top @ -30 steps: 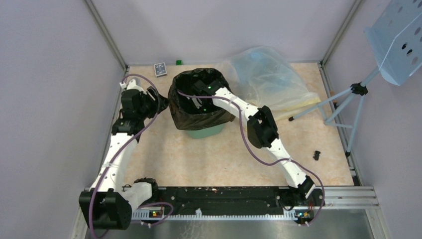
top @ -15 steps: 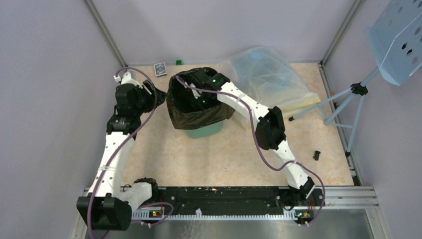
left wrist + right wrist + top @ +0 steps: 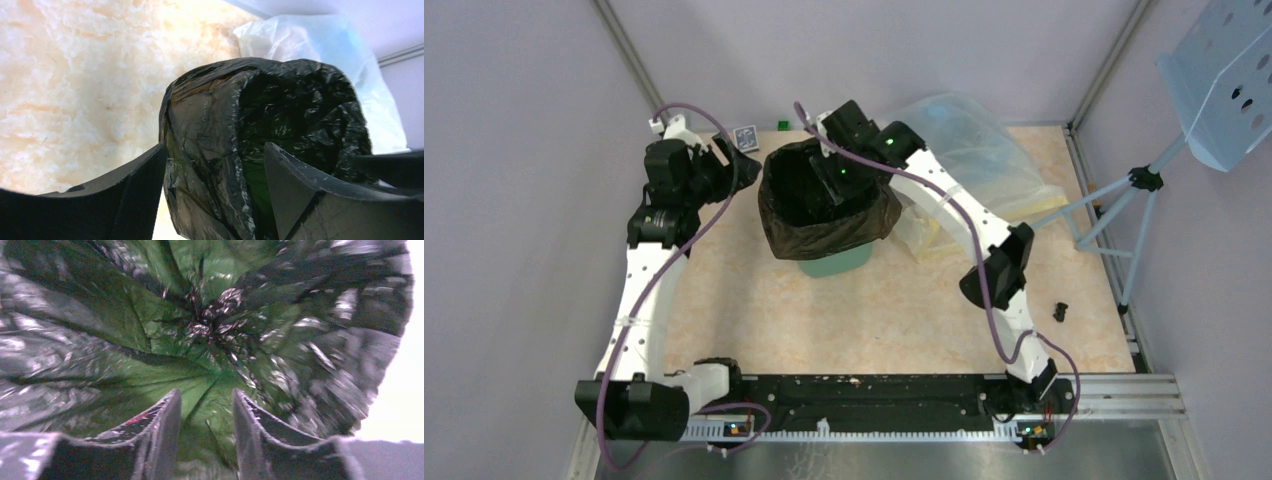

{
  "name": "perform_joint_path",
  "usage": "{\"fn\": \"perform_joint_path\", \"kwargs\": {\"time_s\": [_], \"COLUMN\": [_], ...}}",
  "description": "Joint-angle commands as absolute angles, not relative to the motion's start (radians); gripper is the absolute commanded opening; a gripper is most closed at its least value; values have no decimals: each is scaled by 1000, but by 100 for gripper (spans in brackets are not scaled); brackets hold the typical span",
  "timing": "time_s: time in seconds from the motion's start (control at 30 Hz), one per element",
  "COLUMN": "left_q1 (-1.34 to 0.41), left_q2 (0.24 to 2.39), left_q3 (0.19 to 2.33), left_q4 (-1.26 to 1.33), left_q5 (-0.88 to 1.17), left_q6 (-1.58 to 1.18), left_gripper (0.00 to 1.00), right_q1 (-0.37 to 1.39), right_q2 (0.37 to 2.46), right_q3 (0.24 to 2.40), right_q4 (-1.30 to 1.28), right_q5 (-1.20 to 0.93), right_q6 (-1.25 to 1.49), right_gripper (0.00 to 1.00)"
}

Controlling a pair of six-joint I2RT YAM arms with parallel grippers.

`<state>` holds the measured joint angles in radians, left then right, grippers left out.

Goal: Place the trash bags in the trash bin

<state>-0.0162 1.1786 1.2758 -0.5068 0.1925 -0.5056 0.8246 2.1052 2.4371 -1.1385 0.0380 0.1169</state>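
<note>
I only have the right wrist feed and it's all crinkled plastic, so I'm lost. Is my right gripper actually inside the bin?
Observer: The top view shows the right gripper pointing down into the mouth of the trash bin, near its far rim.
Operator: Is the black bag folded over the rim?
Observer: Yes, the black bag hangs down outside the rim on the near side. Only the bin's green base shows below it.
Operator: Where's the left gripper?
Observer: The left gripper is outside the bin, by the bag's left side, jaws open and holding nothing.
</note>
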Motion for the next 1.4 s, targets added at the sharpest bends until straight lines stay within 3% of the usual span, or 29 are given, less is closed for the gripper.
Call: {"fn": "perform_joint_path", "kwargs": {"time_s": [0.0, 0.3, 0.47, 0.73, 1.13, 1.27, 1.37], "left_q1": [-33, -207, -273, -276, -276, -275, -269], "left_q2": [1232, 1324, 1372, 1434, 1510, 1564, 1600], "left_q3": [1347, 1439, 1494, 1489, 1520, 1567, 1607], "left_q4": [-587, -666, -709, -672, -574, -564, -559], "left_q5": [162, -54, -245, -287, -250, -276, -300], "left_q6": [-462, -418, -364, -333, -357, -347, -330], "left_gripper": [75, 71, 65, 55, 18, 0, 0], "right_q1": [838, 836, 819, 784, 783, 783, 783], "right_q2": [1919, 1558, 1335, 1044, 765, 721, 721], "right_q3": [2368, 1947, 1657, 1278, 839, 756, 732], "right_q4": [-1031, -720, -548, -330, -155, -150, -210], "right_q5": [132, 286, 436, 534, 600, 586, 553], "right_q6": [117, 95, 96, 115, 155, 190, 218], "right_gripper": [52, 69, 68, 65, 65, 65, 68]}}
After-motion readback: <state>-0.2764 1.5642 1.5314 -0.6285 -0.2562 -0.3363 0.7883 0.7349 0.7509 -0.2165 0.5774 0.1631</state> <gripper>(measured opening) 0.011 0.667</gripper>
